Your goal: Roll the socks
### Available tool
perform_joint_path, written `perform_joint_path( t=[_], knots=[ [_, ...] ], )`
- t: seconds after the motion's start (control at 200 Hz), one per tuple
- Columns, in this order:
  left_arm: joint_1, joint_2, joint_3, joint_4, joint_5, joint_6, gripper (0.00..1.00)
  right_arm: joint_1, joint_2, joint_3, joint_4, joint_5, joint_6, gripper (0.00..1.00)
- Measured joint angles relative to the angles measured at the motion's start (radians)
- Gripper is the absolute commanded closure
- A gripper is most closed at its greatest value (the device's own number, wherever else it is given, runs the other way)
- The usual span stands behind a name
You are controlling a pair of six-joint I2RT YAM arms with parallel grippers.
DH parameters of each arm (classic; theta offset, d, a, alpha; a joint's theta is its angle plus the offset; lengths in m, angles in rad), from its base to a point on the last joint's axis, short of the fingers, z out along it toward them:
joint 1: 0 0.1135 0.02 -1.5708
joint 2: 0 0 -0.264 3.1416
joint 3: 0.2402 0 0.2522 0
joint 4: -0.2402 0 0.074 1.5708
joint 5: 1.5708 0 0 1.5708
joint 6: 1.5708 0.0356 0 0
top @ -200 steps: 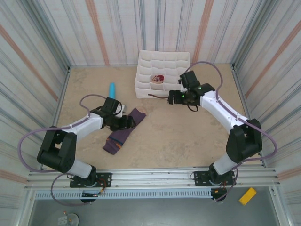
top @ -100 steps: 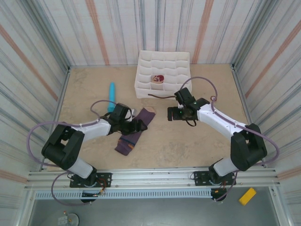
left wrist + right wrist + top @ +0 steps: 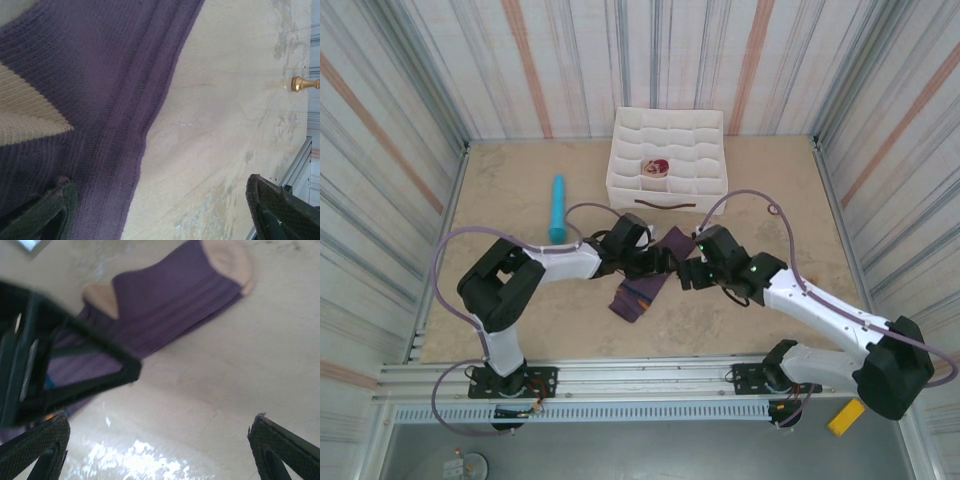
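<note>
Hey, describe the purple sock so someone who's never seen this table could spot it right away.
Find the white divided box at the back of the table. Just in front of it, mid-table, the purple sock lies flat on a diagonal. Unlike the light-blue cylinder to its left, it is dark ribbed fabric with beige patches.

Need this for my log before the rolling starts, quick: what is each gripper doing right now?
Left gripper: open, over the edge of the purple sock, gripping nothing.
Right gripper: open, empty.
</note>
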Motion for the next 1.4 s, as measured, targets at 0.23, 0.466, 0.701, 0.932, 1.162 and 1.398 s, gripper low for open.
perform_joint_path(
  t=[0.23,0.466,0.701,0.932,1.162,1.398],
  knots=[
    [0.023,-0.093,0.055,-0.191,-0.008,0.02,0.06,0.219,-0.105,-0.121,0.074,0.078,-0.027,0.2],
    [0.154,-0.262,0.048,-0.352,0.005,0.063,0.07,0.399,-0.03,-0.162,0.226,0.139,-0.081,0.27],
    [0.267,-0.406,-0.12,-0.451,0.058,0.091,0.26,0.473,0.186,-0.153,0.359,0.167,-0.137,0.29],
    [0.272,-0.481,-0.285,-0.477,0.111,0.056,0.47,0.473,0.296,-0.103,0.43,0.167,-0.162,0.29],
    [0.238,-0.543,-0.414,-0.425,0.126,-0.041,0.55,0.473,0.332,-0.087,0.458,0.167,-0.163,0.3],
    [0.185,-0.47,-0.448,-0.315,0.129,-0.115,0.59,0.473,0.332,-0.087,0.462,0.166,-0.167,0.31]
  ],
)
